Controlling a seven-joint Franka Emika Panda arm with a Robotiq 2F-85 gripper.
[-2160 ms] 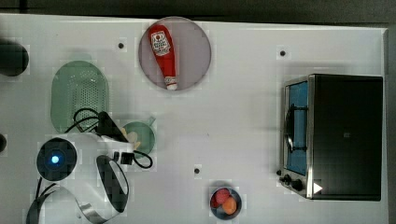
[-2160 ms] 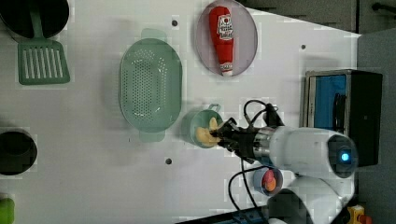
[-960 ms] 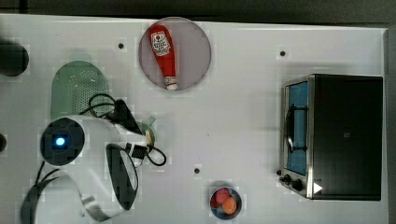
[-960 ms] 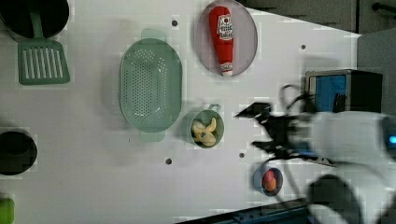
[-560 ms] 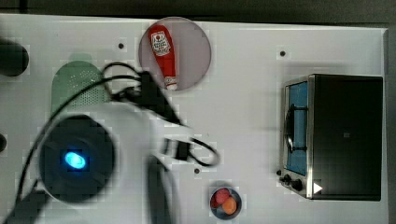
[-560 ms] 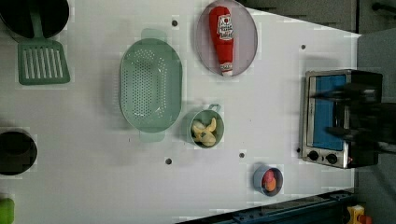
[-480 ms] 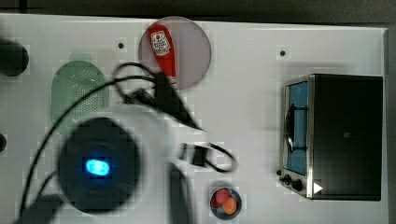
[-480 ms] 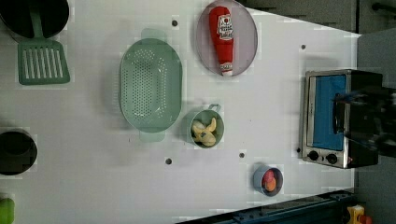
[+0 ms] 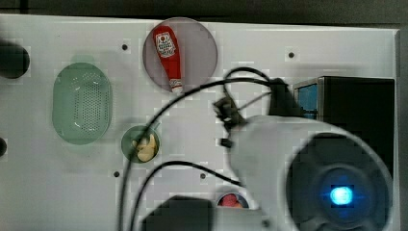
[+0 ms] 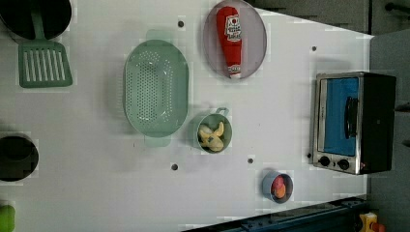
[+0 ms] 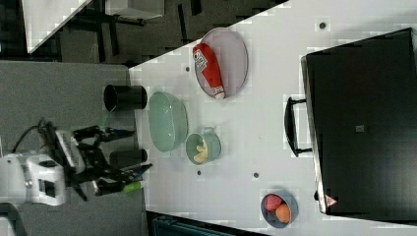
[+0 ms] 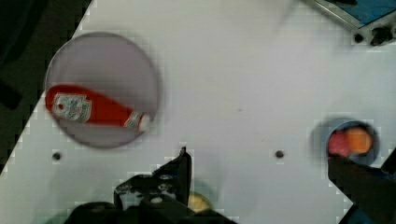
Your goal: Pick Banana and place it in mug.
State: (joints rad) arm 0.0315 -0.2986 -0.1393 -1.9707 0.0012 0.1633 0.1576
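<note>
The teal-green mug [image 10: 210, 132] stands upright beside the colander with the pale yellow banana [image 10: 213, 136] lying inside it. The top view shows the same mug [image 9: 140, 143] and banana [image 9: 146, 147]. In the right view my gripper [image 11: 140, 150] hangs open and empty, high above the table and far from the mug [image 11: 203, 147]. In the wrist view the gripper [image 12: 257, 156] has its jaws spread wide over bare table, and a bit of banana [image 12: 198, 201] peeks out past one finger [image 12: 180, 172].
A pale green colander [image 10: 155, 87] sits next to the mug. A ketchup bottle [image 10: 232, 38] lies on a grey plate [image 10: 254, 41]. A toaster oven [image 10: 353, 121], a small fruit bowl [image 10: 278, 186], a spatula [image 10: 43, 60] and a black pot [image 10: 17, 154] stand around. My arm [image 9: 308, 168] covers the top view's lower right.
The gripper has left the mug, risen and swung towards the oven side in the top view. The banana stays in the mug. The arm has left the left view.
</note>
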